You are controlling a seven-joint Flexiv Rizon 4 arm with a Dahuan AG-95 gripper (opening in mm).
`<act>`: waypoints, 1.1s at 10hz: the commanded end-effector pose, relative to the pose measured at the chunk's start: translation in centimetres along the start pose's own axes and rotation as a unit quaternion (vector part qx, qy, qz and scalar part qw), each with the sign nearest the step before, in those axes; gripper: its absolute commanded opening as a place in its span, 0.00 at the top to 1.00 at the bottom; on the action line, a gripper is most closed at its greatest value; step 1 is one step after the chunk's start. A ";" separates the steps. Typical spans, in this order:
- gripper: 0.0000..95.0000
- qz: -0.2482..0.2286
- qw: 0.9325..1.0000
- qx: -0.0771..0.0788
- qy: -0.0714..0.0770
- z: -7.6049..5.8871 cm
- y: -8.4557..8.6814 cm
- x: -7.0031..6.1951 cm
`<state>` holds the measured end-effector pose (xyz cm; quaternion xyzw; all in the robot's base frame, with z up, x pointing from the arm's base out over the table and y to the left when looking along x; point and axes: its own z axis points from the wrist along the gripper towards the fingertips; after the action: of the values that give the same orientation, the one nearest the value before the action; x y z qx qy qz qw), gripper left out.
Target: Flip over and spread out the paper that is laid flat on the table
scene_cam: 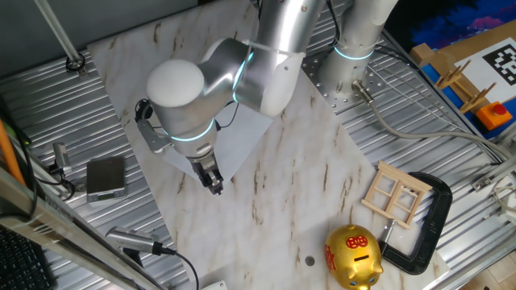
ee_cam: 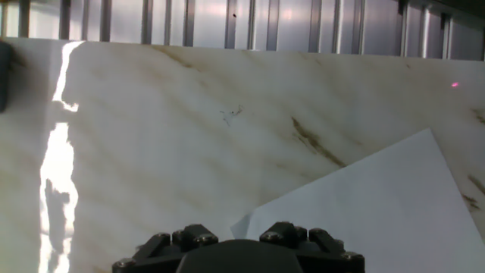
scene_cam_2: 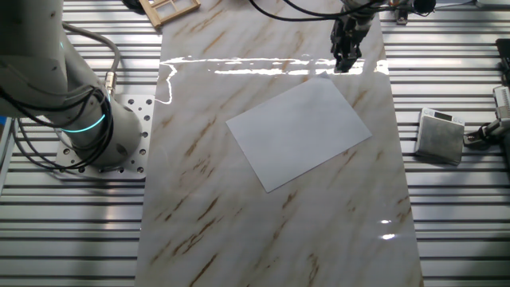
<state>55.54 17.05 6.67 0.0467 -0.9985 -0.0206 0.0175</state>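
Gripper (scene_cam_2: 347, 60) hangs just off a corner of the paper (scene_cam_2: 299, 132) lying flat on the table (scene_cam_2: 239, 207), probably to catch that edge; fingers look about half open, empty.

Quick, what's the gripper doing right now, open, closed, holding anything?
Gripper: looks about half open, holding nothing, poised near a corner of the paper.

Arm bent low, wrist turned down, tool (scene_cam: 215, 184) pointing straight downward, fingers about half open, holding nothing
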 end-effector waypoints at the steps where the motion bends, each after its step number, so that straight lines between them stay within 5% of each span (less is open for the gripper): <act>1: 0.60 -0.001 1.000 0.000 0.000 0.6 -0.1 -0.1; 11: 0.60 0.000 1.000 0.027 0.002 3.9 0.5 0.6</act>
<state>54.68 17.58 2.75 0.0473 -0.9987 0.0083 0.0181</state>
